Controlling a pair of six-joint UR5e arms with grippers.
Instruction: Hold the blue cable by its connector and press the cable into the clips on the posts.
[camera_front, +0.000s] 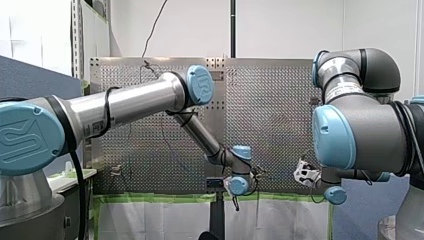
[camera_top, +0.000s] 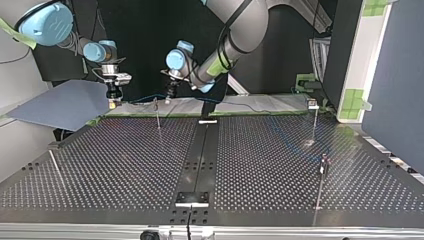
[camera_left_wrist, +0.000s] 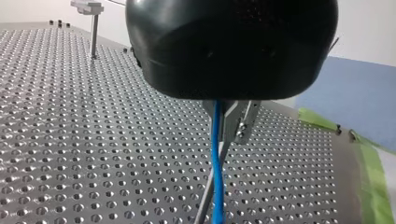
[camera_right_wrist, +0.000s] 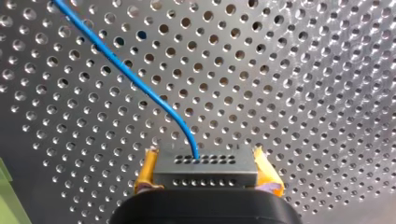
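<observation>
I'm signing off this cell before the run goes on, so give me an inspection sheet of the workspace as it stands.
Surface: perforated metal table.
Job's things: blue cable leaves a grey connector; thin posts stand upright; whether the cable sits in a clip cannot be told.
Clutter: nothing seen.
Grippers: right gripper, yellow pads, shut on the connector; left gripper has the cable running down from it, grip unclear.
Cables: black cable looped round my left arm.
Surroundings: green tape along the table edge; blue panel beyond it.
</observation>
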